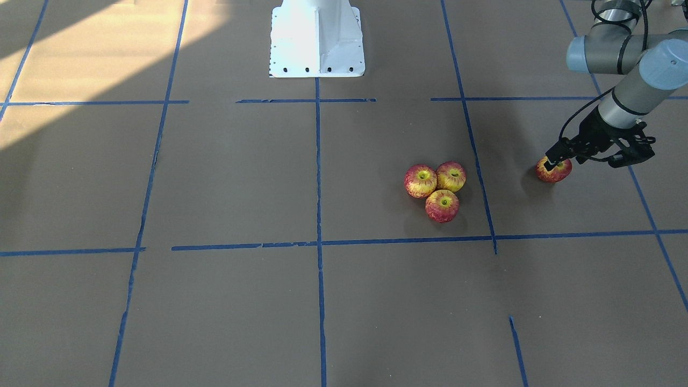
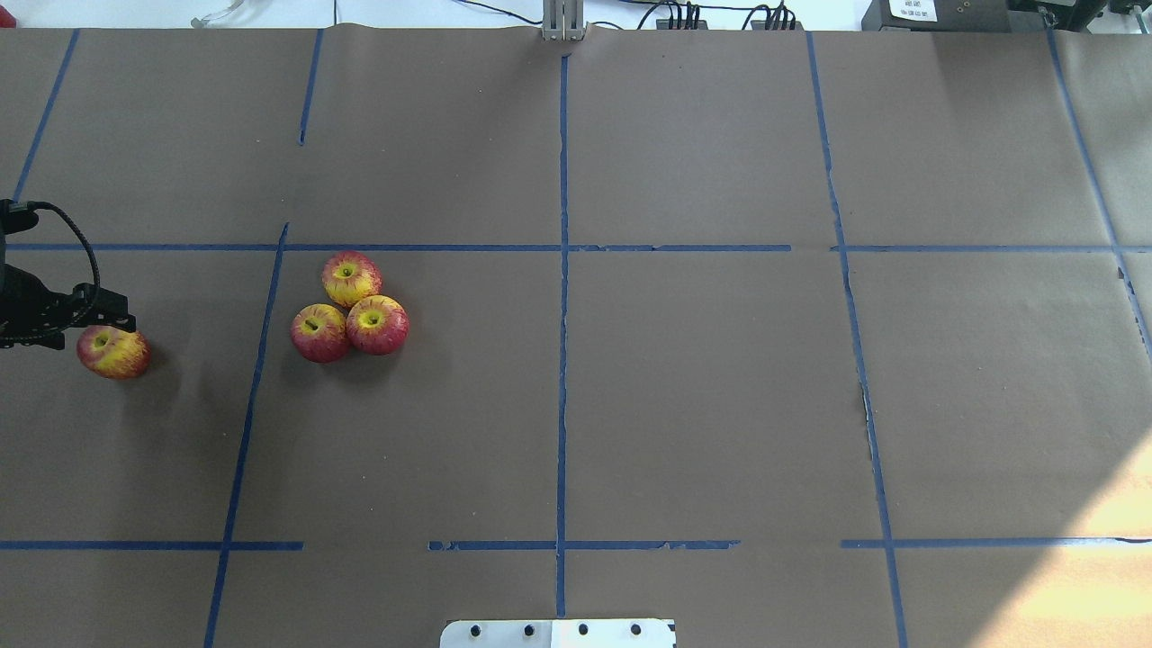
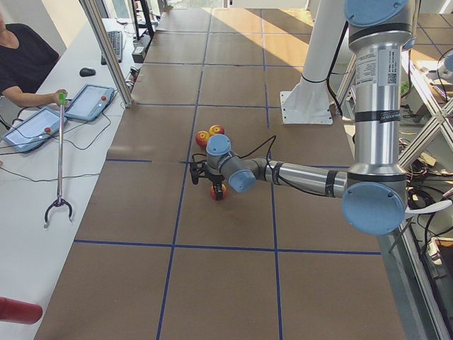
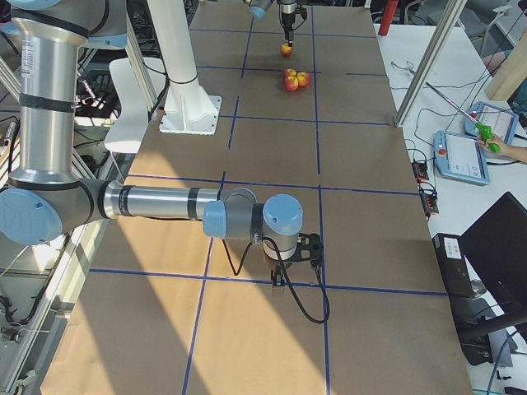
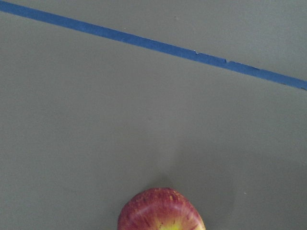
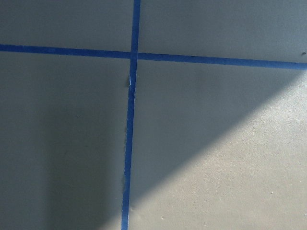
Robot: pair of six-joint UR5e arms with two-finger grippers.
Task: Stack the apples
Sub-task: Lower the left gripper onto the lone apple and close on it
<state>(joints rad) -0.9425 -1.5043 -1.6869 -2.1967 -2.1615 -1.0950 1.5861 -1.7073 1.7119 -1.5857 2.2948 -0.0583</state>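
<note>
The table (image 2: 702,405) is covered in brown paper, marked into squares by blue tape lines (image 2: 562,360). On the robot's left half three apples lie touching in a triangle, stems up: the far apple (image 2: 352,278), the left apple (image 2: 319,333) and the right apple (image 2: 377,324). The lone apple (image 2: 114,352) lies well apart, across a tape line, near the left end. The white base plate (image 2: 558,634) stands at the robot's edge.
</note>
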